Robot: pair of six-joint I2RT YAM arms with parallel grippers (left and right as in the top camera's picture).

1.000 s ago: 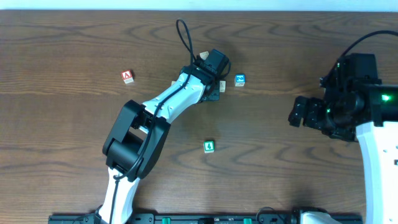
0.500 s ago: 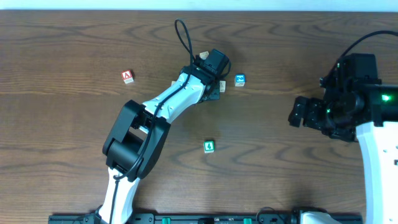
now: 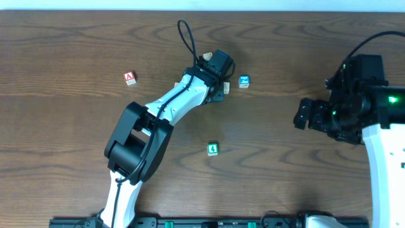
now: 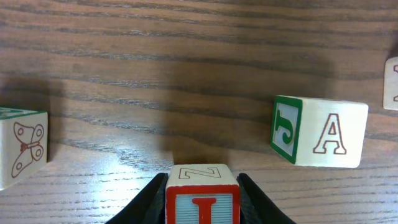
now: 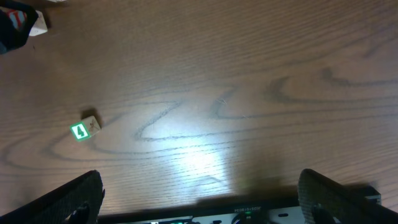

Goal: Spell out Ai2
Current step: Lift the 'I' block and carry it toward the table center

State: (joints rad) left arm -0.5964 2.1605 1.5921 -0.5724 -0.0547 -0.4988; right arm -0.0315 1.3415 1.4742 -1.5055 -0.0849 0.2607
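In the left wrist view my left gripper (image 4: pixel 202 200) is shut on a block with a red I on its face and a Z on top (image 4: pixel 202 176), low over the wood. A block with an outlined A face and a green side (image 4: pixel 320 132) lies to its right. In the overhead view the left gripper (image 3: pixel 218 87) is at the table's upper middle. A red A block (image 3: pixel 130 78) lies far to its left and a blue block (image 3: pixel 244 81) just to its right. My right gripper (image 5: pixel 202 199) is open and empty, and also shows at the right in the overhead view (image 3: pixel 302 115).
A green block (image 3: pixel 212 149) lies alone at the table's middle front and also shows in the right wrist view (image 5: pixel 84 129). A butterfly block (image 4: pixel 22 146) lies left of the left gripper. Another block's edge (image 4: pixel 392 84) shows at the far right.
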